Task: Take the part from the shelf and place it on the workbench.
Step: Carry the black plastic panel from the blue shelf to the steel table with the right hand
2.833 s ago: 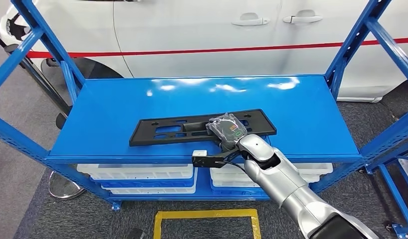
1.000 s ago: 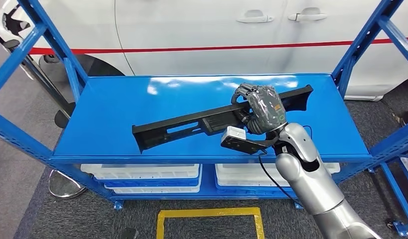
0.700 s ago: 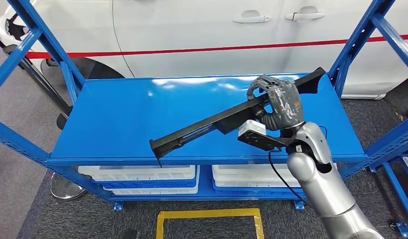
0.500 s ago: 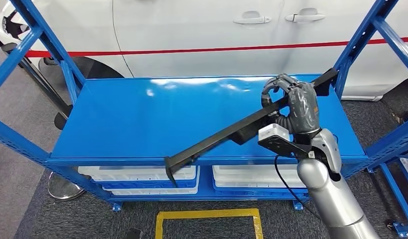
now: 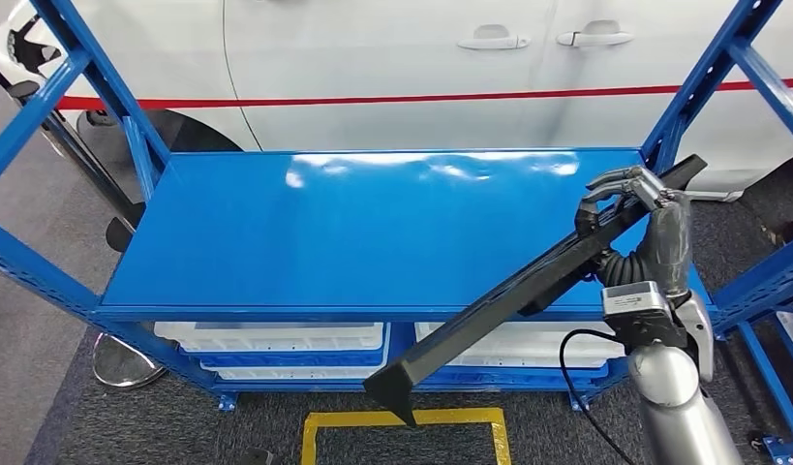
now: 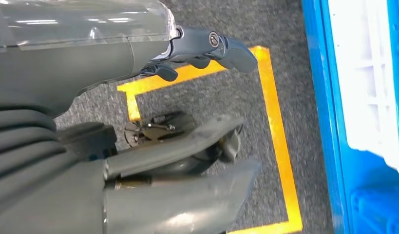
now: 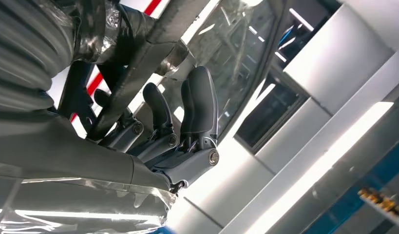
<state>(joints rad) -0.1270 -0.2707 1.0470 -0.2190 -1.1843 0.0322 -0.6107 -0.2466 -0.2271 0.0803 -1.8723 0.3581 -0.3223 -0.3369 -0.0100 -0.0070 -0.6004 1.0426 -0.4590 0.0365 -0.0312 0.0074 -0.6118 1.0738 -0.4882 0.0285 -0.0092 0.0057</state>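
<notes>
1 part point(image 5: 528, 291), 1 shelf point(image 5: 276, 242), 2 hands noted. The part is seen as a long, narrow black plastic strip, matte, w/ a bent-down tab at its lower end; only its thin edge is presented in the head view, so face detail cannot be told. Long axis is set diagonally: upper end pointed up and to the right, by the shelf's right rear upright; lower end pointed down and left, hung past the shelf's front edge above the yellow floor marking point(image 5: 407, 418). The part is held clear of the blue shelf top, off its right front corner, tilted steeply. It is gripped near its upper end by the right hand point(image 5: 654, 228), fingers point(image 5: 620, 182) curled over the top edge and closed around it; in the right wrist view the right hand's dark fingers point(image 7: 199, 105) are seen wrapped against the black strip point(image 7: 139, 63). The left hand point(image 6: 197, 112) is seen in its wrist view over grey carpet point(image 6: 212, 97) and yellow tape point(image 6: 277, 141); fingers are loosely curled, apart, nothing held. Approx. 4 white bins point(image 5: 276, 339) are counted on the lower level, stacked 2 and 2. 1 white car point(image 5: 421, 68) w/ a red stripe is seen behind the shelf.
</notes>
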